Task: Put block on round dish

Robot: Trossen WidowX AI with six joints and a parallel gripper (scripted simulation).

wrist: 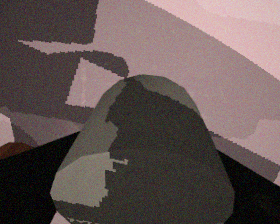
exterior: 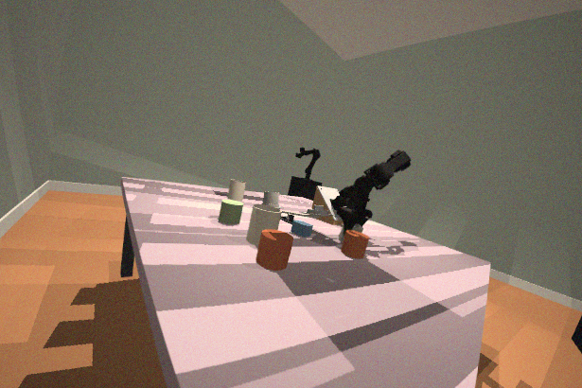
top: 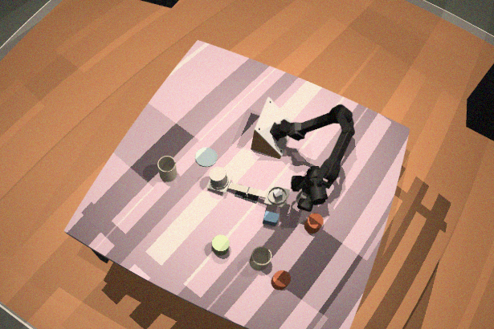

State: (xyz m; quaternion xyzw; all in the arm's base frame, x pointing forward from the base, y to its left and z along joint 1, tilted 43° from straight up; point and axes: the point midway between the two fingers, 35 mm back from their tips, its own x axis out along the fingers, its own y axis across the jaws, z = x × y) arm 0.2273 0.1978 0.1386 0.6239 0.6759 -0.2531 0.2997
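My gripper is shut on a grey cup, which fills the lower middle of the wrist view. The cup is held low over the table, right of the balance in the top view, mostly hidden by the arm; I cannot tell if it touches the table. A small pale grey block sits uncovered in the round holder on the right end of the balance. The other cup stands upside down on the left end. The pale round dish lies beyond that end, with nothing on it.
A blue block lies beside the balance's right end. An orange cylinder is near the gripper. Another orange cylinder, an open cup and a green cylinder stand nearer the front. Another open cup stands left of the dish.
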